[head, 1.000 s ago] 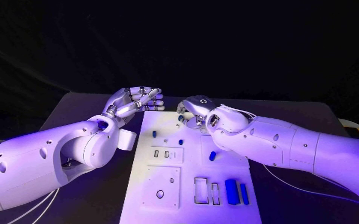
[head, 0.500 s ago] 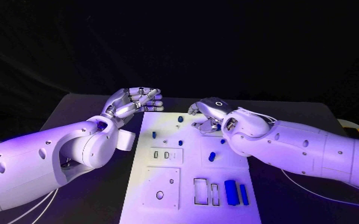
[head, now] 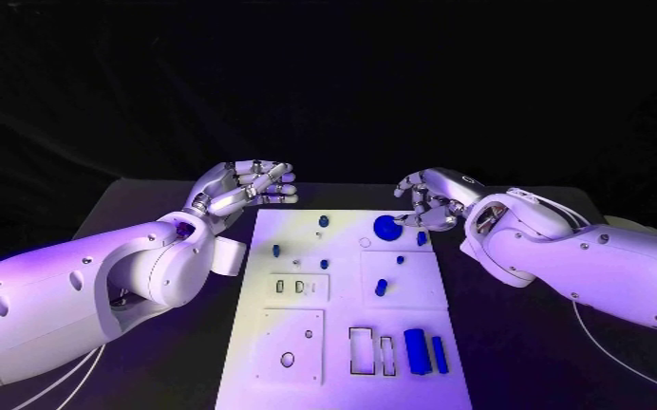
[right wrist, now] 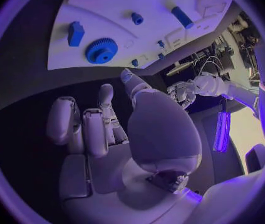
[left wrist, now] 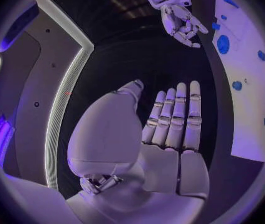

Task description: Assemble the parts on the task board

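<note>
Head view: right hand over task board's far-right area, empty

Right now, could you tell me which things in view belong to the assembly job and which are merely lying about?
Belonging to the job:
- task board
- blue gear
- small blue pegs
- two blue bars
- right robot hand, empty beside the gear
- left robot hand, empty

Merely about:
- black table
</note>
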You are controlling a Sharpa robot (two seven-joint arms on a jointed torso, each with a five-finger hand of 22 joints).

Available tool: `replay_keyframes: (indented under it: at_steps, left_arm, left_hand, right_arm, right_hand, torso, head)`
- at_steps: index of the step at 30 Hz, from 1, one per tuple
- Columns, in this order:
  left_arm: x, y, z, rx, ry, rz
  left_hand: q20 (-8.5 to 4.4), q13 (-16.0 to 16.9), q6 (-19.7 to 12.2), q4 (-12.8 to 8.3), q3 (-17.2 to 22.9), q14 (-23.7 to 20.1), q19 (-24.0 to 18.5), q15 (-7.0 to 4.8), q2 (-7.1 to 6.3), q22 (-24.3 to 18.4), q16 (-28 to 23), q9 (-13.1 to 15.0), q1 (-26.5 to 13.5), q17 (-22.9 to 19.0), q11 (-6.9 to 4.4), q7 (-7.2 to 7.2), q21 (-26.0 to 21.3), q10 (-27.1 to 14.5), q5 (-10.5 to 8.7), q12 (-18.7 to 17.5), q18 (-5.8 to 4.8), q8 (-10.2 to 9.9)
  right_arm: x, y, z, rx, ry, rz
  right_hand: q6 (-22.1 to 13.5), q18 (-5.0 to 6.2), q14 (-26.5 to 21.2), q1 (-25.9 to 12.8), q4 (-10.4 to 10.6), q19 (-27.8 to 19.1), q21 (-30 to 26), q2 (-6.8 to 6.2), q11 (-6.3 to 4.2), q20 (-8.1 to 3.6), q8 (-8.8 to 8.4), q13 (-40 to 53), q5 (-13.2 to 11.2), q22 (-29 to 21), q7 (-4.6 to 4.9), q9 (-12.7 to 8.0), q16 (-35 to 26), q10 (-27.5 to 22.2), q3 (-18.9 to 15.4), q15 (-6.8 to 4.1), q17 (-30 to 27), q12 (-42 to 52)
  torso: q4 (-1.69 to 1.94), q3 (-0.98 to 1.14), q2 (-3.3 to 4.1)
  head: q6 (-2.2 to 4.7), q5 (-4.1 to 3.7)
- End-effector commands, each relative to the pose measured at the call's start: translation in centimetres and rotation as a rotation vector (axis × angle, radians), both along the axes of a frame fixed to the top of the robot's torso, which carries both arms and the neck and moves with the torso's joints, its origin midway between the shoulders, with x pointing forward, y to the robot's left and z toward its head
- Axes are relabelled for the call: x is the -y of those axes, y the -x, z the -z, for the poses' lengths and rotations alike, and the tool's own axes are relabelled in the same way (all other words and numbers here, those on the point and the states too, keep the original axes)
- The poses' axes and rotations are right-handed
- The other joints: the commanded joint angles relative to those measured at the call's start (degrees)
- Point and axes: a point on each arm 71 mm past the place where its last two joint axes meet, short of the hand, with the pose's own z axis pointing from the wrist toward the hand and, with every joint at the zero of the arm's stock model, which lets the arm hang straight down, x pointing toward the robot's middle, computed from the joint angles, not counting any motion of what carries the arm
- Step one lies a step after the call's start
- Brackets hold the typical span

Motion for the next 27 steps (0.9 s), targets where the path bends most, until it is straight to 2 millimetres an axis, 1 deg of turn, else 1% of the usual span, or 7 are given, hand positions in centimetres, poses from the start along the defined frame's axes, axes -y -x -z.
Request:
replay_keyframes:
  at_steps: [1,4,9,13,22,25,27]
  left_arm:
    - [0.2,0.0,-0.1,0.000,0.013,0.022]
    - [0.2,0.0,-0.1,-0.004,0.013,0.027]
    - [0.3,0.0,0.0,-0.009,0.013,0.032]
    - [0.3,0.0,0.0,-0.011,0.013,0.035]
    - [0.5,0.0,0.0,-0.013,0.014,0.039]
    - [0.5,0.0,0.0,-0.014,0.014,0.039]
    - [0.5,0.0,0.0,-0.014,0.013,0.039]
  left_hand:
    - [0.24,-0.04,-0.43,-0.09,-0.34,-0.42,0.29,0.16,0.38,-0.09,-0.20,-0.07,-0.33,0.09,0.25,1.37,-0.27,0.05,-0.17,-0.29,0.76,-0.38]
    - [0.25,-0.04,-0.43,-0.08,-0.36,-0.45,0.28,0.17,0.40,-0.11,-0.24,-0.07,-0.34,0.11,0.25,1.38,-0.29,0.06,-0.17,-0.31,0.76,-0.38]
    - [0.25,-0.04,-0.43,-0.08,-0.37,-0.46,0.27,0.18,0.41,-0.12,-0.25,-0.07,-0.35,0.11,0.25,1.38,-0.30,0.06,-0.17,-0.32,0.76,-0.38]
    - [0.25,-0.04,-0.43,-0.08,-0.37,-0.46,0.27,0.18,0.41,-0.12,-0.25,-0.07,-0.35,0.11,0.25,1.38,-0.30,0.06,-0.17,-0.32,0.76,-0.38]
    - [0.27,-0.04,-0.46,-0.07,-0.41,-0.53,0.23,0.20,0.43,-0.15,-0.32,-0.08,-0.37,0.14,0.28,1.40,-0.35,0.03,-0.16,-0.38,0.75,-0.41]
    - [0.27,-0.04,-0.46,-0.07,-0.41,-0.53,0.23,0.20,0.43,-0.15,-0.32,-0.08,-0.37,0.14,0.28,1.40,-0.35,0.03,-0.16,-0.38,0.75,-0.41]
    - [0.27,-0.04,-0.46,-0.07,-0.41,-0.53,0.23,0.20,0.43,-0.15,-0.32,-0.08,-0.37,0.14,0.28,1.40,-0.35,0.03,-0.16,-0.38,0.75,-0.41]
  right_arm:
    - [0.4,-0.2,1.0,-0.151,-0.001,0.028]
    - [0.5,-0.5,1.3,-0.161,0.028,0.032]
    - [0.1,-0.9,1.6,-0.161,0.050,0.032]
    - [-0.5,-1.3,2.0,-0.161,0.060,0.026]
    - [-1.7,-1.8,2.7,-0.153,0.076,0.010]
    - [-2.0,-1.9,3.0,-0.154,0.084,0.011]
    - [-2.1,-1.9,3.3,-0.156,0.091,0.012]
  right_hand:
    - [-0.90,-1.14,2.93,1.25,0.79,0.81,0.87,0.28,0.13,0.11,1.32,7.10,0.58,1.44,0.12,0.53,1.36,2.39,-1.12,0.49,3.19,6.34]
    - [-1.50,-1.58,3.40,1.60,1.69,2.10,2.34,0.52,0.27,0.26,2.30,10.91,0.56,3.57,0.23,0.83,2.49,3.72,-1.65,0.65,6.07,9.63]
    - [-1.82,-1.77,3.62,1.81,2.05,2.61,2.94,0.63,0.33,0.32,2.64,12.24,0.56,4.44,0.29,0.91,2.96,4.25,-1.84,0.72,7.35,10.73]
    - [-2.19,-1.85,3.77,2.00,2.30,2.84,3.23,0.72,0.40,0.38,2.78,13.19,0.73,4.87,0.37,0.92,3.28,4.65,-1.93,0.79,8.22,11.48]
    - [-2.17,-1.92,3.91,2.59,2.56,3.04,3.51,1.20,0.43,0.47,3.34,14.81,0.86,5.32,0.37,1.03,3.64,5.45,-1.60,0.86,9.14,12.77]
    - [-2.10,-1.93,3.93,2.67,2.59,3.06,3.54,1.23,0.42,0.48,3.46,15.09,0.89,5.37,0.36,1.06,3.69,5.60,-1.53,0.87,9.27,12.99]
    - [-1.99,-1.97,4.00,2.84,2.61,3.17,3.69,1.24,0.39,0.49,3.68,15.77,1.10,5.60,0.32,1.10,3.84,6.03,-1.41,0.86,9.71,13.50]
  torso:
    - [-0.36,0.23,-0.13]
    - [-0.28,0.16,-0.18]
    - [-0.14,0.17,-0.11]
    - [-0.13,0.07,0.02]
    - [-0.14,0.09,0.01]
    - [-0.18,0.08,-0.02]
    - [-0.15,0.10,-0.01]
  head:
    - [-0.19,0.21]
    - [-0.22,0.34]
    - [-0.14,0.10]
    - [-0.18,0.09]
    - [-0.39,-0.34]
    - [-0.38,-0.22]
    - [-0.60,-0.37]
